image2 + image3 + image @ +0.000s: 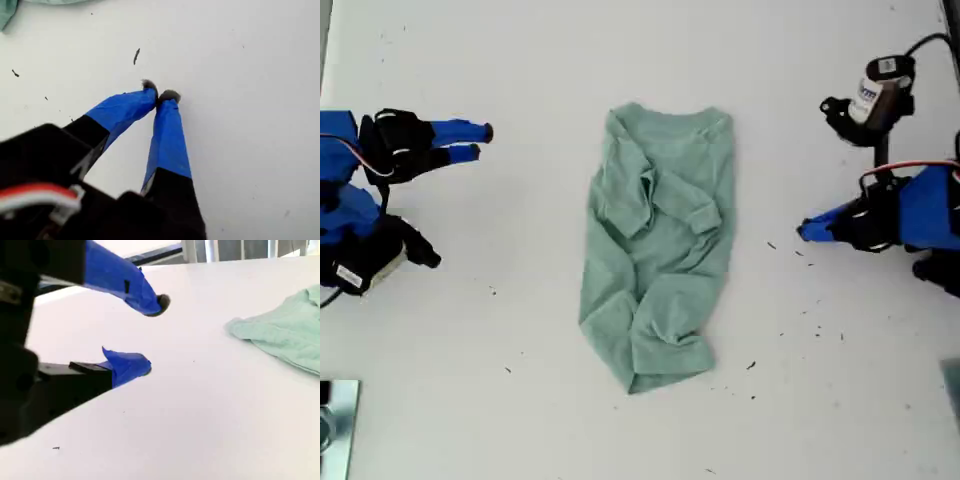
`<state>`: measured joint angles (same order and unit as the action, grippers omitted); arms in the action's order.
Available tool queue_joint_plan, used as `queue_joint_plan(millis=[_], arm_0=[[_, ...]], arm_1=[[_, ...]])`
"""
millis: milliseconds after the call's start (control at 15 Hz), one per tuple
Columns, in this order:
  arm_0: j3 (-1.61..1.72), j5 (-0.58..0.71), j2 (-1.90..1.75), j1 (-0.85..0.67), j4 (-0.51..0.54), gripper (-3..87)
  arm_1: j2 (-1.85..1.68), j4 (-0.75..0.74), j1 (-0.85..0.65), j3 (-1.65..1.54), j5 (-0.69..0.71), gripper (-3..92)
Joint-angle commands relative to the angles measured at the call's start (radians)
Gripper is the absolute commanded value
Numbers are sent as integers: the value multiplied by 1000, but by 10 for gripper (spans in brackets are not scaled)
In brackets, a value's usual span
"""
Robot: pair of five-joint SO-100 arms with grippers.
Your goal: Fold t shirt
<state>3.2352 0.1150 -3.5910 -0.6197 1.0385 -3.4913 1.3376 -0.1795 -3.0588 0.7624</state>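
Note:
The sage-green t shirt [660, 250] lies crumpled and partly folded lengthwise in the middle of the white table, neckline toward the far edge. My first gripper [803, 232] hovers on the exterior view's right, well clear of the cloth, its blue-taped fingers shut tip to tip [160, 92] on nothing. Only a corner of the t shirt [7, 12] shows in its wrist view. My second gripper [480, 141] is on the exterior view's left, pointing toward the shirt with a wide gap to it. It stands open [154, 335] and empty, with the t shirt [285, 330] ahead.
Small dark specks [772, 245] dot the table near the first arm. A metal object [335, 430] sits at the exterior view's lower left corner. Bare white table [520, 350] surrounds the shirt. A dark bar [155, 254] lies at the table's edge.

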Motion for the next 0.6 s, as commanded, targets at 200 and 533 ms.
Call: queue_joint_plan(millis=[200, 533], arm_0=[[6, 3, -9, -15, -6, 155], [6, 5, -15, -26, -6, 155]], arm_1=[[-12, 5, 2, -46, 15, 33], [-12, 5, 86, -46, -753, 62]])
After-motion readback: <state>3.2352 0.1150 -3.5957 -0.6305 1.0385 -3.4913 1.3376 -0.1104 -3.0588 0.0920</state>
